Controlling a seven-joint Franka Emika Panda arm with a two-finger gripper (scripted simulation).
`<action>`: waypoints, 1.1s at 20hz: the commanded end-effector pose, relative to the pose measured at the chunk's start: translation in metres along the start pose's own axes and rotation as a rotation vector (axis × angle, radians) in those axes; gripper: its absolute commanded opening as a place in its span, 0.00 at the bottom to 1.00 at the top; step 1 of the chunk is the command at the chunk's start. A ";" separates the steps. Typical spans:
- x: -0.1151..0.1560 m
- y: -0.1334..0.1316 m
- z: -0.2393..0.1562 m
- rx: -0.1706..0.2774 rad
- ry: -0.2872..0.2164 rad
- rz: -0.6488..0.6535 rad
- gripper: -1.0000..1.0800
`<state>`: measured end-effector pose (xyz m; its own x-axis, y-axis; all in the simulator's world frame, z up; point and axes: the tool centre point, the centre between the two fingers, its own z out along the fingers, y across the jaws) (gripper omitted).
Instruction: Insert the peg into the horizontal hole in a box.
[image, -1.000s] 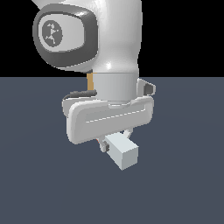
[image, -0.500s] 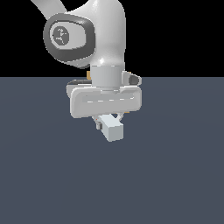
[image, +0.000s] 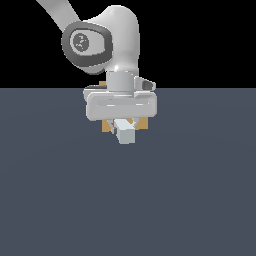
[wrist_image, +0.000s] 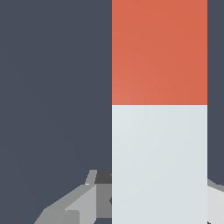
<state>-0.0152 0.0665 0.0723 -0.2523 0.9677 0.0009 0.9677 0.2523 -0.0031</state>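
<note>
The arm (image: 117, 45) is being seen from the front in the exterior view, and most of the work area is being blocked by it. The box (image: 106, 125) is standing on the floor (image: 200, 190) behind the gripper (image: 125, 121); only tan slivers are showing at the exterior view's left and right of the peg (image: 126, 134). The peg is being held clamped between the fingers, its pale end pointing toward the camera and its red end toward the box.

For the step in hand, judged to be alignment and insertion, the peg is best kept level and square to the box face, centred on the hole before being advanced. The advance is best made slowly along the peg's own axis, with the grip kept firm so that the bar is not being twisted at the rim.

The hole is being hidden entirely, so whether the red tip has entered it cannot be told. In the wrist view the peg (wrist_image: 159, 109) is being cut off at both ends, and the fingers (wrist_image: 74, 203) are only partly showing.
</note>
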 end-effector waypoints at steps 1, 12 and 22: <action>0.010 0.004 -0.004 -0.003 -0.001 0.024 0.00; 0.026 0.011 -0.007 -0.003 -0.001 0.058 0.00; 0.026 0.012 -0.007 -0.002 0.000 0.059 0.00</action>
<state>-0.0107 0.0944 0.0787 -0.1948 0.9808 0.0007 0.9808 0.1948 -0.0016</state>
